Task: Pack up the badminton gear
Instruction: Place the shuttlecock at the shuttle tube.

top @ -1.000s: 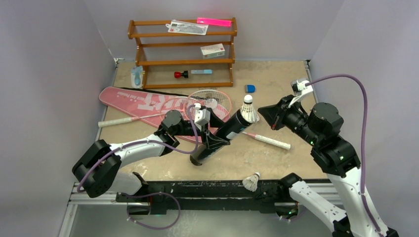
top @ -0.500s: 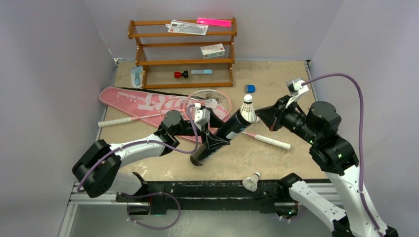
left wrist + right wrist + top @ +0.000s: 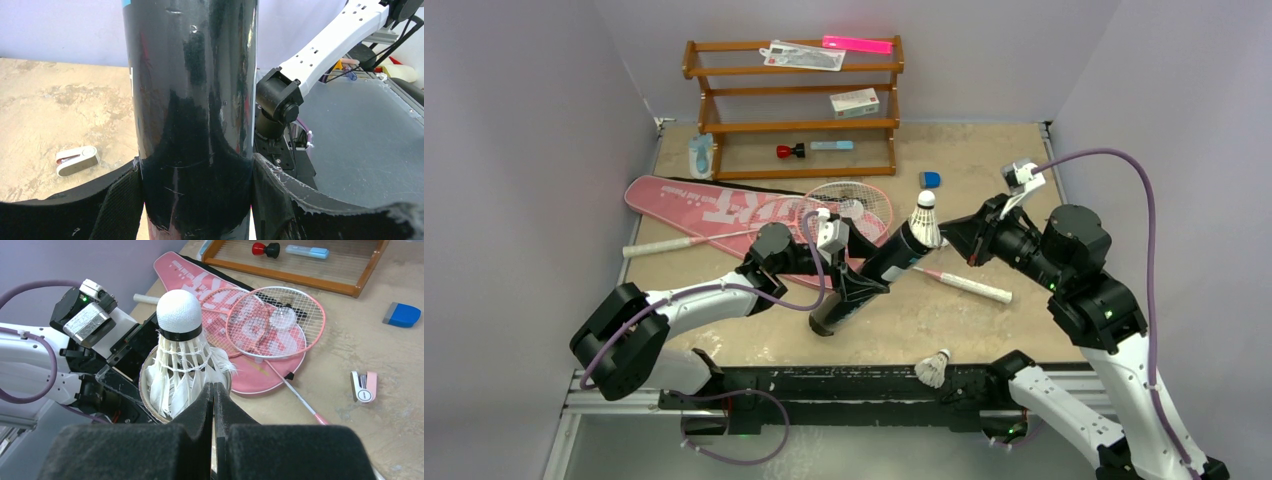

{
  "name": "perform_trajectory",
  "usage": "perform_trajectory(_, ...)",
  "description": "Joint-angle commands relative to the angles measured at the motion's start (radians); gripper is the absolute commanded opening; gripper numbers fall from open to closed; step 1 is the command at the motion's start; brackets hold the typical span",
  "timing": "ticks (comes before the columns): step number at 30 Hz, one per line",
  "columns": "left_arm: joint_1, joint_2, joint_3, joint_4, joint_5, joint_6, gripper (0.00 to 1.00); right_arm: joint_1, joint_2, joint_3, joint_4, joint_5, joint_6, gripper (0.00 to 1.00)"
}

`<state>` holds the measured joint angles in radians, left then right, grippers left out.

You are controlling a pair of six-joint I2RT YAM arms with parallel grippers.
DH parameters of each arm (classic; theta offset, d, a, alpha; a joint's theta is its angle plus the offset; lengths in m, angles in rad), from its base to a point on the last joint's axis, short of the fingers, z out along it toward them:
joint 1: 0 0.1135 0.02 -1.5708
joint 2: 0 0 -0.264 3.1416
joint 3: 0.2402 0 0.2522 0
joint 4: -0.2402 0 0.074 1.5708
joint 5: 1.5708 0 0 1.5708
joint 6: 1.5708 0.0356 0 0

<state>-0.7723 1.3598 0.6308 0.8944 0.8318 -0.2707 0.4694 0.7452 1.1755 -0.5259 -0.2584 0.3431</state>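
Top view: my left pincer (image 3: 862, 288), lower centre of frame, is clamped round the black tube (image 3: 894, 255). The tube's long axis runs from lower left to upper right, with the open mouth at the upper-right end. One feather shuttlecock (image 3: 924, 215) sits in that mouth, cork outward and skirt partly inside. My right pincer (image 3: 950, 233), fingers together with nothing seen between them, lies just right of the shuttlecock, tips at its skirt; I cannot tell whether they touch. I judge this the nearer arm for seating it. A second shuttlecock (image 3: 934, 368) lies at the table's bottom edge, well apart. The pink-framed rackets (image 3: 849, 205) and pink bag (image 3: 714, 203) lie left of centre, behind the tube. Left wrist view: the tube fills the centre, upright in frame, with a pad (image 3: 117, 205) pressed to each side. Right wrist view: the shuttlecock is centre-left, just above and left of my closed tips, skirt within the tube's rim and cork pointing up. Judged next: a push along the tube's axis, toward the lower left of the top view.
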Motion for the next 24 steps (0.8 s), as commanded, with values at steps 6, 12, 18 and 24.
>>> perform_trajectory(6,0.005,-0.002,0.006,0.066,0.012,-0.009,0.5,0.003,0.006,-0.018,0.02,-0.088,0.053,0.0)
perform_trajectory(12,0.005,-0.002,0.006,0.066,0.015,-0.009,0.5,0.003,-0.002,-0.042,0.037,-0.085,0.092,0.0)
perform_trajectory(18,0.005,-0.004,0.006,0.065,0.016,-0.01,0.5,0.003,0.002,-0.052,0.051,-0.095,0.103,0.0)
perform_trajectory(24,0.005,-0.004,0.006,0.066,0.016,-0.01,0.5,0.003,-0.011,0.005,-0.003,-0.065,0.086,0.0)
